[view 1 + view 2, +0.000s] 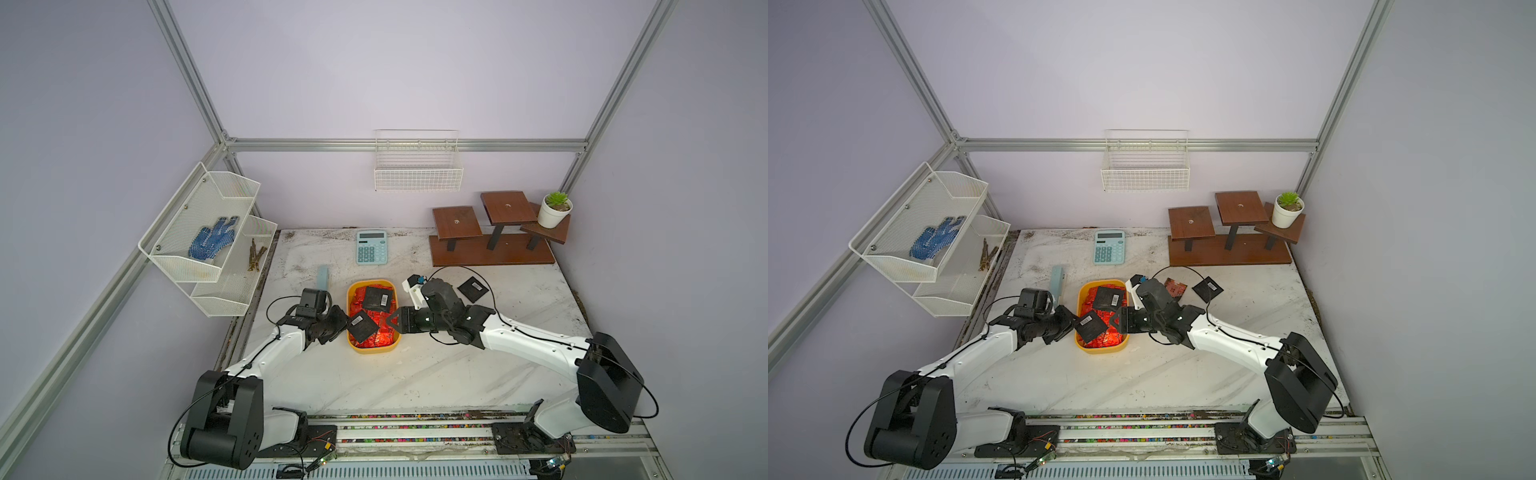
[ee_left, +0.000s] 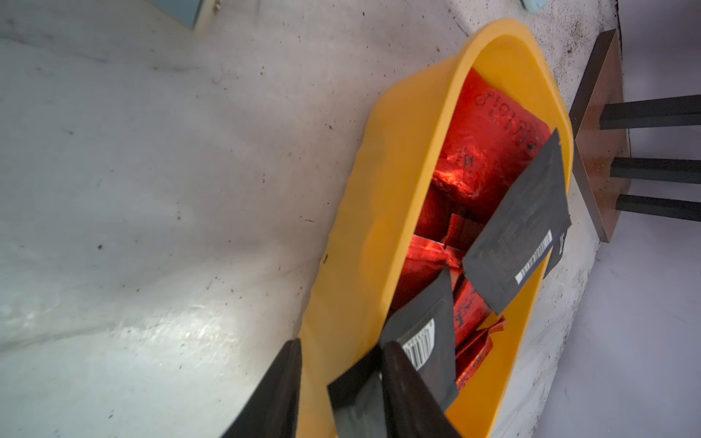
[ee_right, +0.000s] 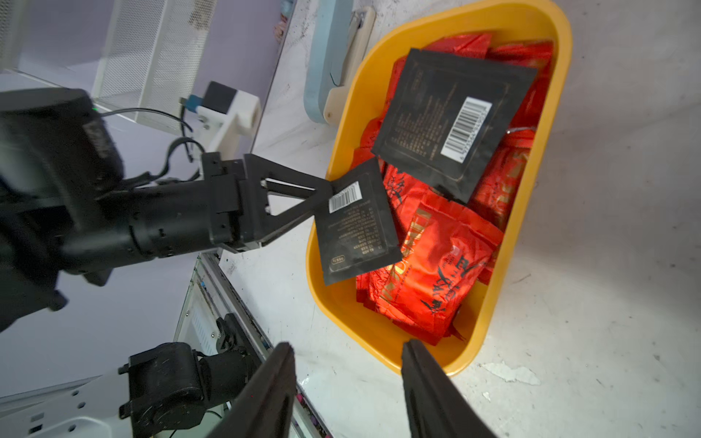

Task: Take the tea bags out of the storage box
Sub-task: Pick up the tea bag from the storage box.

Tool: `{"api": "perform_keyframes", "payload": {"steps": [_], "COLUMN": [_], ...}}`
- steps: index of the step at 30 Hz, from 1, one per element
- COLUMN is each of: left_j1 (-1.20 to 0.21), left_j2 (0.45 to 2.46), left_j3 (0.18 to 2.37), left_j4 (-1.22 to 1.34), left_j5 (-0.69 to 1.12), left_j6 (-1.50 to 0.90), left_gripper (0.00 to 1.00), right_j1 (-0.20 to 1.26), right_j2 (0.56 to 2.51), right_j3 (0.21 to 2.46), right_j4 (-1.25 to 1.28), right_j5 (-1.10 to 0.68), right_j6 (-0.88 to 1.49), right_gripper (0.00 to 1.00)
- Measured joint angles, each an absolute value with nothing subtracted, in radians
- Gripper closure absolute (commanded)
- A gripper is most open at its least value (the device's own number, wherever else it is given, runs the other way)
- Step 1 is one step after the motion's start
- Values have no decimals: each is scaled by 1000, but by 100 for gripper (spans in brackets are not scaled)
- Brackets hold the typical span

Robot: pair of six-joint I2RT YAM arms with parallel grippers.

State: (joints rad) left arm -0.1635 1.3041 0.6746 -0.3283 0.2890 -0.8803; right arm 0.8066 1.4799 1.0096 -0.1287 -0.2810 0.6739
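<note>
Left pincer [image 1: 345, 327] reaches over the left rim of the yellow box [image 1: 374, 351], jaws set narrowly around a corner of a black sachet [image 1: 363, 325]; whether they pinch it I cannot tell. Right pincer [image 1: 394, 320] hovers spread at the right rim. Crinkly red foil sachets [image 1: 376, 337] fill the smooth box, mid-table [image 1: 415, 374]; another black square [image 1: 473, 288] lies flat to its far right.

— What sits at the far edge of the table [image 1: 415, 374]?
— A pale teal calculator [image 1: 371, 247]. To my right of it is a brown wooden stand [image 1: 478, 257] with a small potted plant [image 1: 555, 210] on one platform.
— And the walls?
— There's a white wire basket [image 1: 417, 180] on the back one. On my left, a mesh shelf [image 1: 178, 216] has a blue glove [image 1: 212, 237] in the upper tier and brown twigs [image 1: 256, 254] in the lower.
— Anything nearer?
— A pale-blue object [image 1: 323, 281] lying flat.
</note>
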Motion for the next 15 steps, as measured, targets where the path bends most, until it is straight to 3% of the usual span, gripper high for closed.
{"api": "perform_keyframes", "payload": {"steps": [15], "left_j1": [-158], "left_j2": [1295], "left_j3": [675], "left_j4": [-323], "left_j5": [310], "left_j6": [-872], "left_gripper": [79], "right_j1": [768], "right_j2": [1436], "right_j3": [971], "right_j4": [-128], "right_j5": [-278], "right_j6": [671], "right_gripper": [49]}}
